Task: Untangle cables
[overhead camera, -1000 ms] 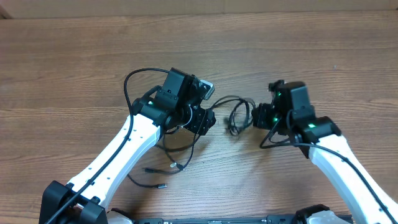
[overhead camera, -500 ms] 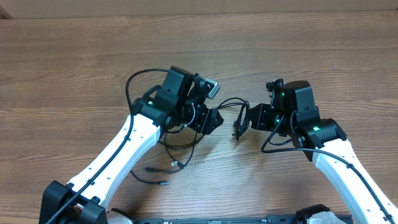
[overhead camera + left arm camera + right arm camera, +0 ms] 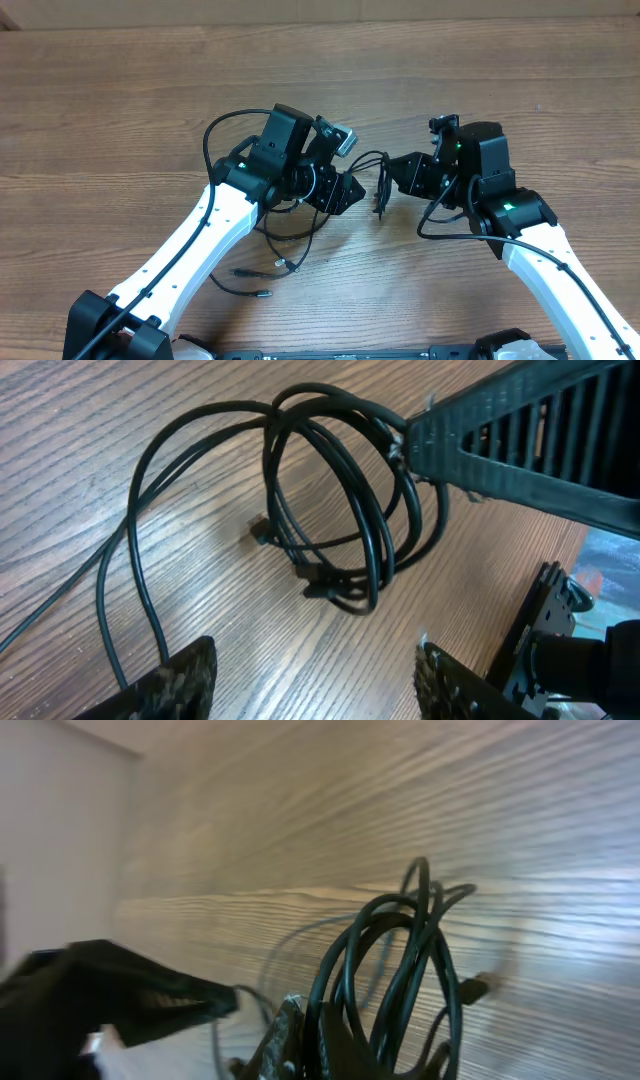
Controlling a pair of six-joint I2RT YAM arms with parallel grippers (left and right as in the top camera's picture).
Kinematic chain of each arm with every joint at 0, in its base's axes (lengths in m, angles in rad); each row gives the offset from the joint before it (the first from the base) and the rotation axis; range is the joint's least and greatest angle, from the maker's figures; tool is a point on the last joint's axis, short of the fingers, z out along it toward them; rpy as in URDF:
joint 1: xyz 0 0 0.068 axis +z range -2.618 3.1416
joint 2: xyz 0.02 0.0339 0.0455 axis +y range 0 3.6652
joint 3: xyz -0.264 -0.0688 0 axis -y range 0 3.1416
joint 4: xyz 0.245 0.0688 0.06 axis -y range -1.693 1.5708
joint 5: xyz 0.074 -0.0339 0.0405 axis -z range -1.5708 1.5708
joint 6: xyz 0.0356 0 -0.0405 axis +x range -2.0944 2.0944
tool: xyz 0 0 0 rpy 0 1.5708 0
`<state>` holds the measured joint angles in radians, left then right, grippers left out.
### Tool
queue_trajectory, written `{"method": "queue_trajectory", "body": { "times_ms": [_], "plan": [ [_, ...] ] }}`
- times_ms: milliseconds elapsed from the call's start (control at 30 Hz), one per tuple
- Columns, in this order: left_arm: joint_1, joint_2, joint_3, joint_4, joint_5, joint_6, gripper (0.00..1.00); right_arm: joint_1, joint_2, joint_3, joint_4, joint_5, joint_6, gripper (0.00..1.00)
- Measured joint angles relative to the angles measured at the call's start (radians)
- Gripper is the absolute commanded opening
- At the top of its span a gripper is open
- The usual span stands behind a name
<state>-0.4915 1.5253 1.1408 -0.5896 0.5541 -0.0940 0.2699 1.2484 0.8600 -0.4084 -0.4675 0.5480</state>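
The thin black cables form a small coil (image 3: 380, 190) between my two grippers, with more loops trailing under the left arm (image 3: 285, 228) and loose plug ends (image 3: 262, 295) near the front. My right gripper (image 3: 398, 176) is shut on the coil's strands and holds it upright off the wood; the pinch shows in the right wrist view (image 3: 305, 1038) with the coil (image 3: 405, 955) hanging beyond. My left gripper (image 3: 347, 190) is open and empty, its fingertips (image 3: 315, 682) just short of the coil (image 3: 345, 510). The right finger (image 3: 520, 435) grips the coil's top there.
The wooden table (image 3: 120, 110) stretches all around. A pale wall or board (image 3: 320, 10) runs along the far edge. Each arm's own thicker black cable loops beside it, on the left (image 3: 215, 125) and on the right (image 3: 440, 225).
My right gripper has moved left and up and turned, staying shut on the coil and lifting it upright. My left gripper has edged slightly right toward it.
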Motion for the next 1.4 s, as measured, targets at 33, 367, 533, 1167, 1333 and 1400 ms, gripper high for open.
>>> {"method": "queue_trajectory", "body": {
  "times_ms": [33, 367, 533, 1167, 1333, 1400],
  "plan": [
    [0.0, 0.0, 0.0, 0.0, -0.001, 0.0, 0.64, 0.0, 0.0, 0.0, 0.003, -0.008, 0.009, 0.04],
    [0.032, 0.0, 0.0, -0.008, -0.029, 0.0, 0.61, 0.0, 0.003, 0.001, -0.188, 0.032, 0.043, 0.04],
    [0.047, 0.0, 0.0, -0.023, -0.035, 0.0, 0.61, 0.0, 0.052, -0.001, -0.327, 0.137, 0.043, 0.04],
    [0.047, 0.0, 0.0, -0.032, -0.032, 0.0, 0.62, 0.0, 0.297, -0.033, -0.289, 0.275, -0.035, 0.3],
    [0.047, 0.0, 0.0, -0.032, -0.023, 0.0, 0.62, -0.014, 0.283, -0.029, -0.316, 0.302, -0.063, 0.35],
    [0.047, 0.0, 0.0, -0.032, -0.023, 0.0, 0.62, -0.035, 0.263, -0.026, -0.316, 0.322, -0.073, 0.36]
  ]
}}
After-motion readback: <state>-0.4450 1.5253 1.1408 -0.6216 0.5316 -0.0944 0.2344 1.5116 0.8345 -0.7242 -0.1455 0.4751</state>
